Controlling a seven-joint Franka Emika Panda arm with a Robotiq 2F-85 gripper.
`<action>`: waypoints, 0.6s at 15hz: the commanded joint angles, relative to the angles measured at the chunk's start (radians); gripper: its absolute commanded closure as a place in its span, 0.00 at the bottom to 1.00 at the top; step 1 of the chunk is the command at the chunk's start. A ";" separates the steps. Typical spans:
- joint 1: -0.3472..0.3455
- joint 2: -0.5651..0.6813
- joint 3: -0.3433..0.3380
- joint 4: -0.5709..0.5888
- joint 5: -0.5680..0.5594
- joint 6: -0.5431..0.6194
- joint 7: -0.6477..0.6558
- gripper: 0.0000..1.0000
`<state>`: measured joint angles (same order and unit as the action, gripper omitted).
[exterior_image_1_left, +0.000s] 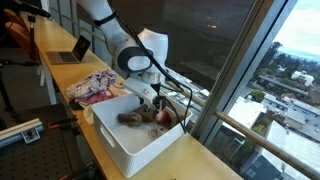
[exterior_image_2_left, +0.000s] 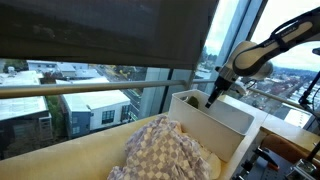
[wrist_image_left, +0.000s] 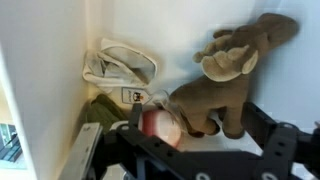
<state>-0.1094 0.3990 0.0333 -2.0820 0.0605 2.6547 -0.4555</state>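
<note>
The gripper (exterior_image_1_left: 150, 97) hangs spread wide over the white bin (exterior_image_1_left: 115, 140) at mid frame, holding nothing. In the wrist view a moose (wrist_image_left: 205, 100) of brown plush lies right of centre, its feet by a pink lump (wrist_image_left: 160, 125); a white cloth (wrist_image_left: 120, 65) sits upper left. The moose looks soft, light and squashy; its thick body seems a surer hold than the floppy antlers

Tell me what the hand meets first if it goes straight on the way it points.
Probably the brown plush moose, lying in the white bin right before the open hand; depth is unclear.
</note>
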 joint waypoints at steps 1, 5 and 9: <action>-0.043 0.094 0.010 0.055 -0.021 0.046 -0.019 0.00; -0.070 0.176 0.009 0.096 -0.061 0.093 -0.027 0.00; -0.050 0.271 -0.022 0.163 -0.156 0.165 -0.011 0.00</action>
<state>-0.1698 0.5956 0.0305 -1.9891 -0.0219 2.7715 -0.4737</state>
